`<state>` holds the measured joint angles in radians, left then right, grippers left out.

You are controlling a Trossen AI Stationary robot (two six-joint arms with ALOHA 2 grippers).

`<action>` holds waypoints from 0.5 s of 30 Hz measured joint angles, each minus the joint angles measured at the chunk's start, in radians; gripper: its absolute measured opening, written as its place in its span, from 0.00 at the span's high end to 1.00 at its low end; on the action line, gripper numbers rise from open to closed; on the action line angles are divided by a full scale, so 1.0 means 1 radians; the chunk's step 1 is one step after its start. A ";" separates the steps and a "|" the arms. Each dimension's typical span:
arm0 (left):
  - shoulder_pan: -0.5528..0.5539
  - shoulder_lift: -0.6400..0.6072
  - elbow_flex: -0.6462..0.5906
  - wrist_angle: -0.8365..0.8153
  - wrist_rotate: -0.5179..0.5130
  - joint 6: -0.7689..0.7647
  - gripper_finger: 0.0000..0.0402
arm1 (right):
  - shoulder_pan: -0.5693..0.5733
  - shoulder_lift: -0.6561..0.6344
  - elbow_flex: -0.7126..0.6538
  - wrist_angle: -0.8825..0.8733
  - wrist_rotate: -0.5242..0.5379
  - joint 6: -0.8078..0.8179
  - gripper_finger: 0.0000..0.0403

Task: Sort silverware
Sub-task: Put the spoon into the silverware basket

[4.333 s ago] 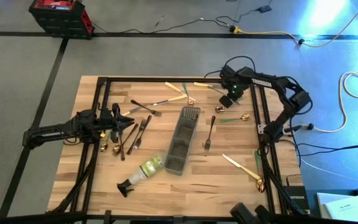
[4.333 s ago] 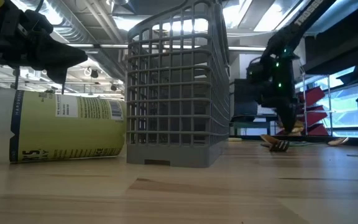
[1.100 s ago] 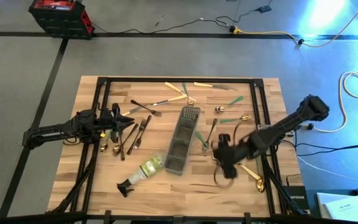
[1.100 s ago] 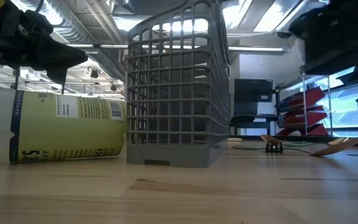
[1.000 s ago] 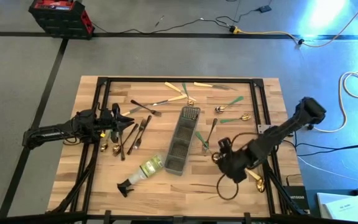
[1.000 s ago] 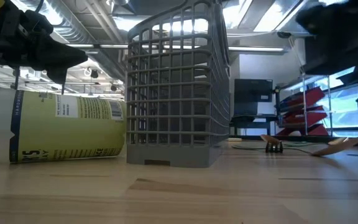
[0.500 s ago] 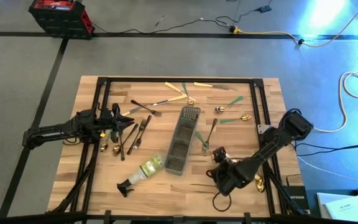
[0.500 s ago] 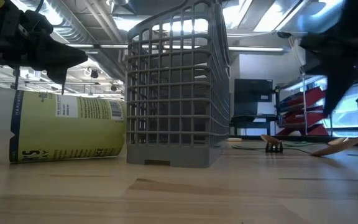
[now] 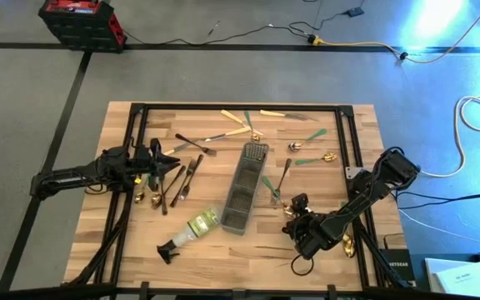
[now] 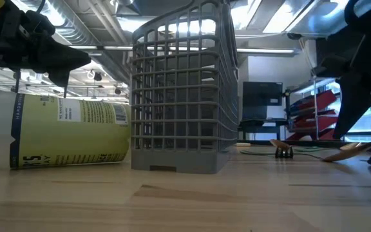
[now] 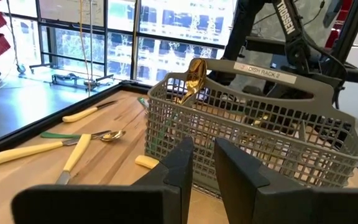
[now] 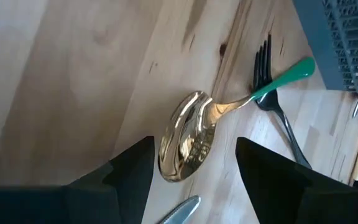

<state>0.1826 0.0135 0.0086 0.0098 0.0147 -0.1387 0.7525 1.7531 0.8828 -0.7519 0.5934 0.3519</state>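
- Silverware lies scattered over the pale wooden worktop (image 9: pixel 123 242) on both sides of the grey mesh caddy (image 9: pixel 242 187), which stands near the middle.
- Your right pincer (image 12: pixel 194 180) hangs low over the worktop's near right area, fingers spread wide and holding nothing.
- Directly between those fingers lies a gold spoon with a green handle (image 12: pixel 194 140), bowl up; its handle crosses the tines of a dark fork (image 12: pixel 272 106).
- To grasp cleanly, I judge you should straddle the spoon at the narrow neck just behind the bowl, come straight down, and close only once both fingers reach the wood.
- Keep clear of the fork, or it may drag along.
- Your left pincer (image 11: pixel 202 163) waits over the worktop's left side, nearly closed and empty, pointing at the caddy.
- A gold spoon (image 11: pixel 191 79) already stands in the caddy.
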 joint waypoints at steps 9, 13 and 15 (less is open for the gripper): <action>0.000 0.000 0.000 0.000 0.000 0.000 0.87 | 0.001 -0.002 -0.046 0.073 0.022 -0.019 0.67; 0.000 0.000 0.000 0.000 0.000 0.000 0.87 | 0.002 -0.006 -0.080 0.136 0.033 -0.018 0.78; 0.000 0.000 0.000 0.000 0.000 0.000 0.87 | 0.002 -0.006 -0.084 0.148 0.033 -0.018 0.83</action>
<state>0.1828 0.0139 0.0086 0.0097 0.0146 -0.1387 0.7540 1.7474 0.7992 -0.6037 0.6265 0.3344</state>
